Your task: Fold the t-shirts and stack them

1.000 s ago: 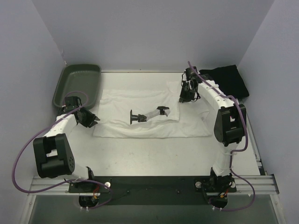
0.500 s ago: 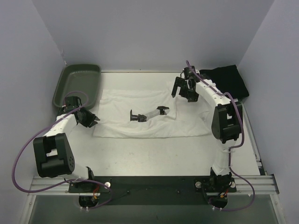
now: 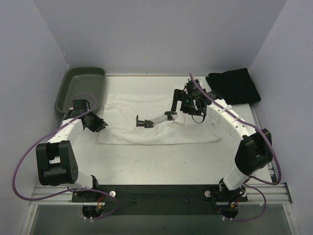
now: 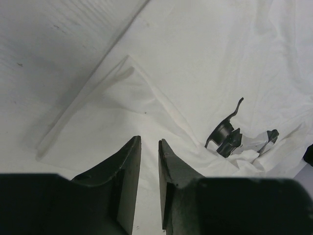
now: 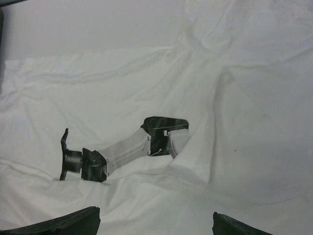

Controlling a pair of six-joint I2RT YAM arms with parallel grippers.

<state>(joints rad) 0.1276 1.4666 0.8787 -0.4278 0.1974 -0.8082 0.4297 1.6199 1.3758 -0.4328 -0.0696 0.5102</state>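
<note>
The white t-shirt (image 3: 146,132) lies spread flat across the middle of the table, with folds along its left edge (image 4: 195,73) and wrinkles in the middle (image 5: 122,83). The black t-shirt (image 3: 234,87) sits folded at the back right corner. My right gripper (image 3: 187,105) hovers over the white shirt's right part, jaws wide open and empty (image 5: 156,227). My left gripper (image 3: 100,125) is low at the shirt's left edge. Its fingers stand a narrow gap apart (image 4: 149,142), and nothing shows between them.
A black and white robot-arm picture is printed on the white shirt's middle (image 5: 127,149), ahead of both grippers (image 4: 230,139). The dark green tray (image 3: 80,88) stands at the back left. Grey walls close in the table on three sides.
My right gripper opened and moved a little left and up, still over the shirt's right part. My left gripper shifted slightly and narrowed a little.
</note>
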